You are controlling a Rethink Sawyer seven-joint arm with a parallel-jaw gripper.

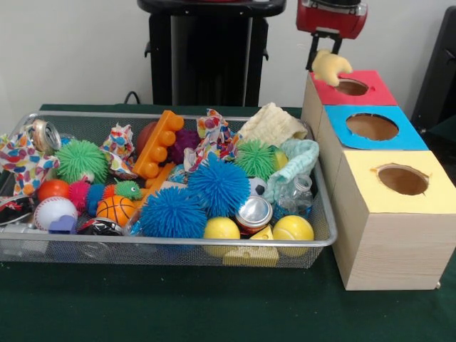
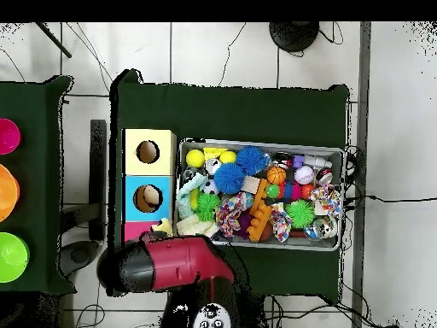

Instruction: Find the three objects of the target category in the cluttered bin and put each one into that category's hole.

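My gripper [image 1: 326, 58] hangs at the top right, shut on a pale yellow soft object [image 1: 332, 67]. The object sits just above the round hole [image 1: 351, 87] of the red-topped box [image 1: 376, 92], at the hole's left rim. In the overhead view the red arm [image 2: 171, 260] covers most of the red box [image 2: 135, 231], and the yellow object [image 2: 160, 226] peeks out beside it. The wire mesh bin [image 1: 164, 246] holds blue spiky balls [image 1: 218, 184], green spiky balls [image 1: 82, 159], yellow balls [image 1: 293, 228], a baseball [image 1: 54, 211], cans and cloths.
A blue-topped box [image 1: 406, 139] and a yellow-topped box [image 1: 363, 167], each with a round hole, stand in a row in front of the red one, right of the bin. In the overhead view, pink [image 2: 7, 135], orange [image 2: 7, 190] and green [image 2: 12, 256] bowls lie on a separate table.
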